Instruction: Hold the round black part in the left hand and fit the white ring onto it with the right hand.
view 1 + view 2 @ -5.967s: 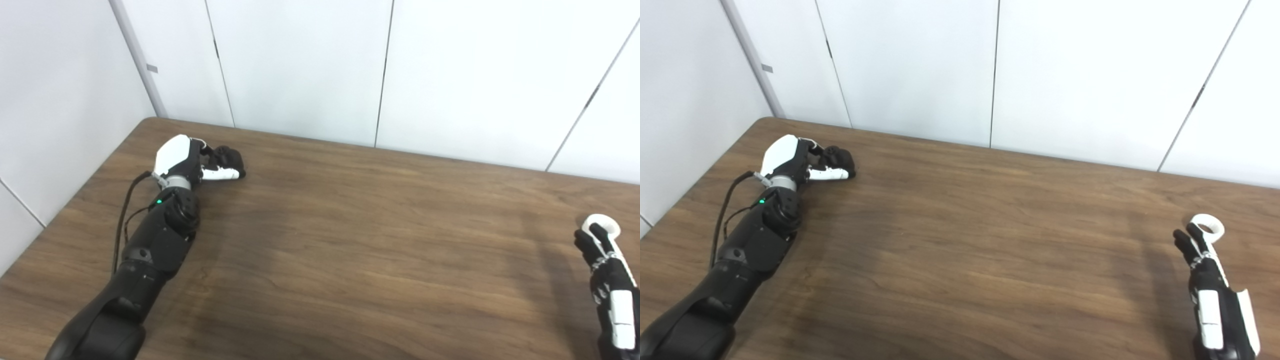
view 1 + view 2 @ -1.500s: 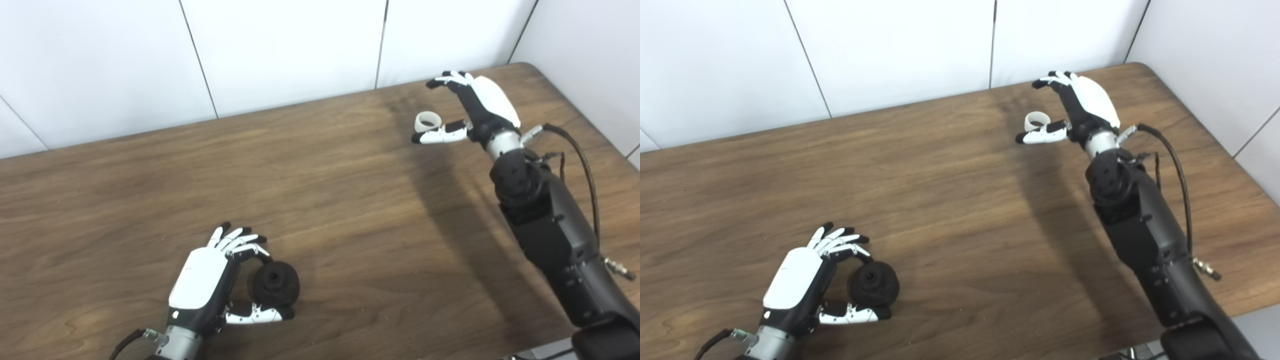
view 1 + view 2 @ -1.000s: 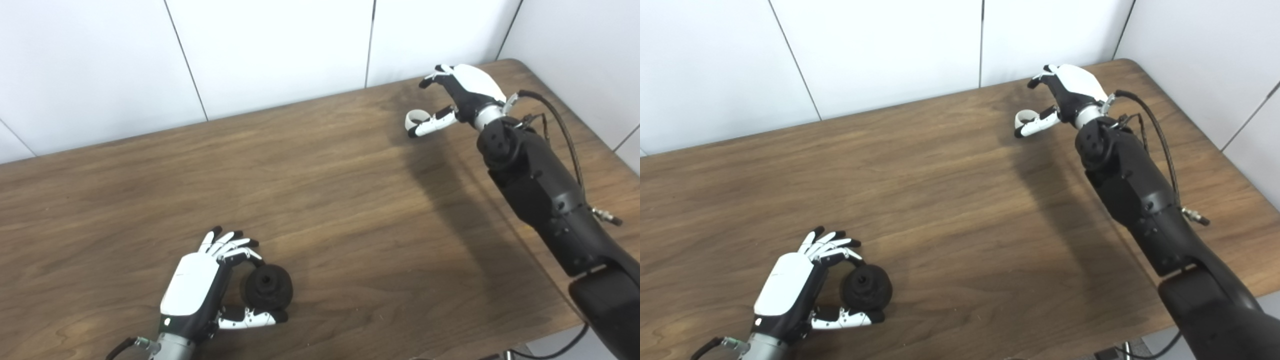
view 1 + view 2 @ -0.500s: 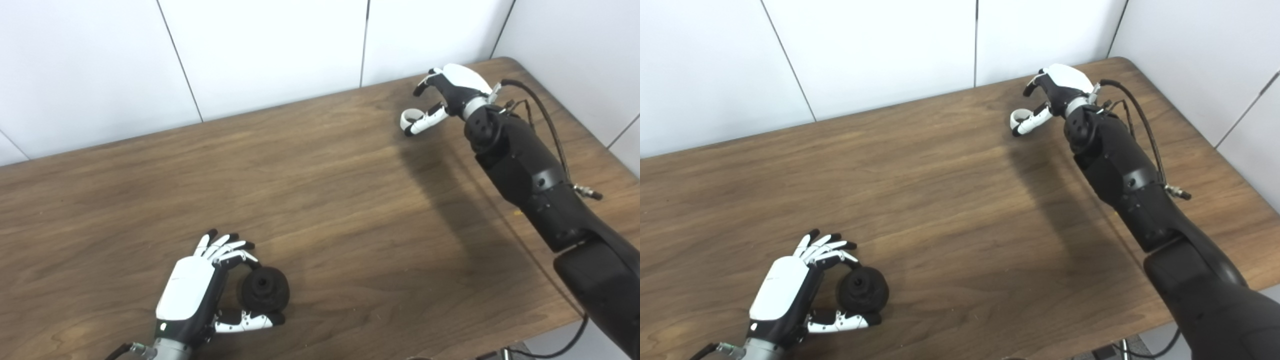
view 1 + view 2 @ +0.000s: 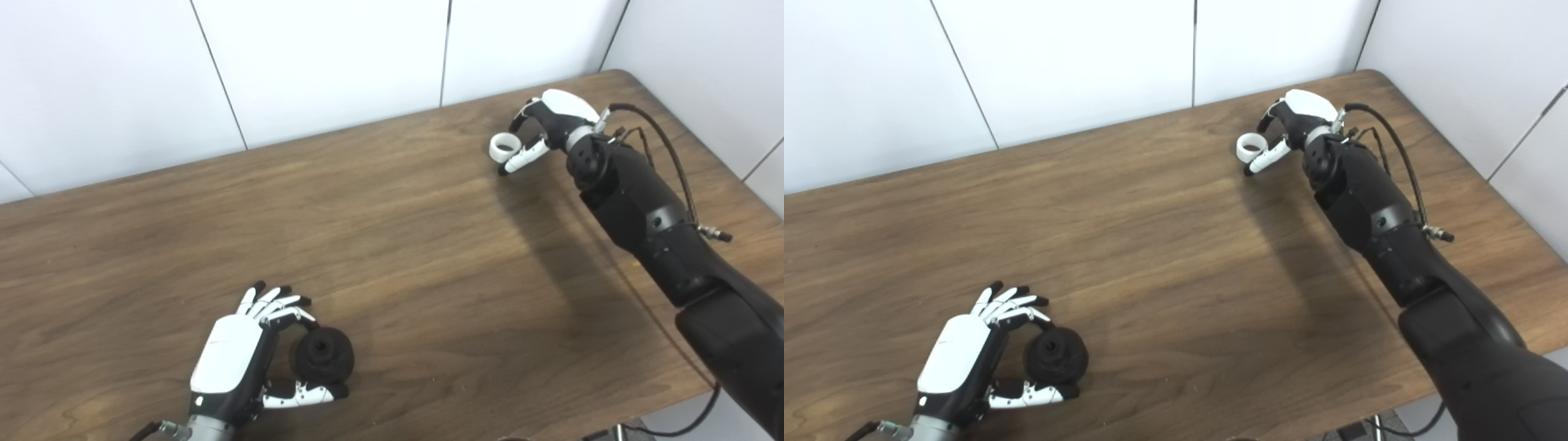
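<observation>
Still on the table, the white ring (image 5: pixel 506 146) sits between the open thumb and fingers of the right robot hand (image 5: pixel 547 125); left robot hand (image 5: pixel 245 352) cradles the black part (image 5: pixel 323 354).

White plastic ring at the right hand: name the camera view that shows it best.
Left eye view: the white plastic ring shows its full opening beside the right hand. Right eye view shows the same ring, slightly flatter, with the thumb closer across it.

Dark, grained wood on the bench (image 5: pixel 398 245), faint sheen. Matt black on the round part (image 5: pixel 323 354). Smooth white plastic on the ring (image 5: pixel 505 146). Glossy white shell on each hand (image 5: pixel 236 352).
</observation>
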